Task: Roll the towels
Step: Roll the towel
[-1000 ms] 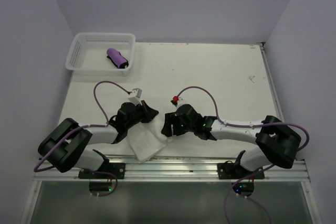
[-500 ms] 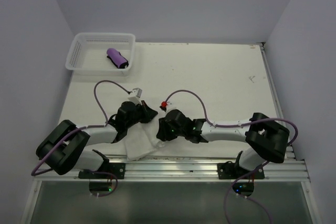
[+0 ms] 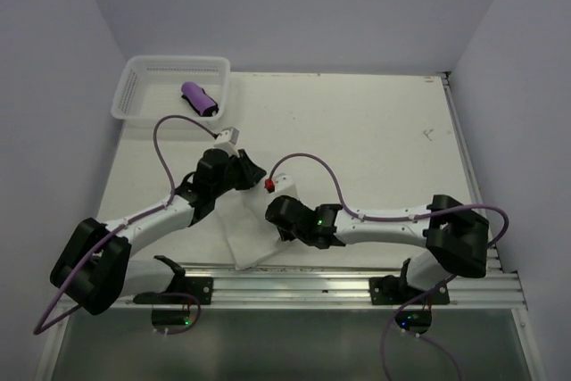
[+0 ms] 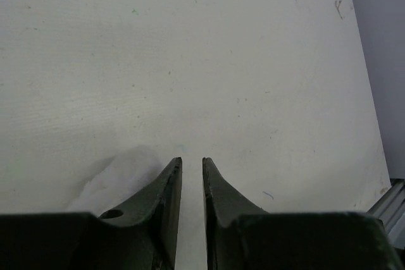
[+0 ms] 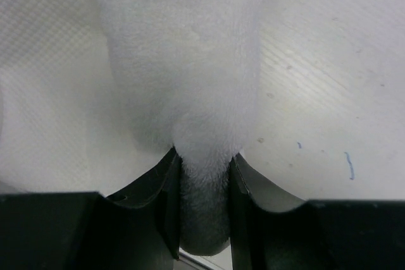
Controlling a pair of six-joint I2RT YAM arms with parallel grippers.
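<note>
Quick swap of hands just now: a sec ago the L gripper (image 3: 250, 176) was pinched shut at the far-left edge of the white towel (image 3: 248, 236) and the R gripper (image 3: 275, 220) hung wide beside it. Now it's the other way round. L has let go, jaws cracked to a narrow slit w/ nothing btw them, and it has pulled back toward the far side, so its wrist view shows mostly bare tabletop w/ only a tuft of white towel (image 4: 120, 169) at lower left. R has turned in place and clamped down. Its wrist view shows a thick fold of white towel (image 5: 183, 61) squeezed btw the jaws, the rest running away from it in a soft ridge. The cloth has bunched narrower vs. a sec ago and lies near the front edge, btw the two arms. My read: a handover mid-roll, R pinning the fold so L can re-grip. It isn't a tidy roll yet, more a loose lump. The purple towel (image 3: 199, 98) looks already rolled and sits in the basket (image 3: 134, 86) at the far-left corner, well apart from the action. The table (image 3: 375, 131) is matte off-white w/ a few small scuffs and pen ticks, and a metal rail (image 3: 294, 285) runs along the near edge. Plain pale-lilac walls (image 3: 294, 6) box in three sides.
</note>
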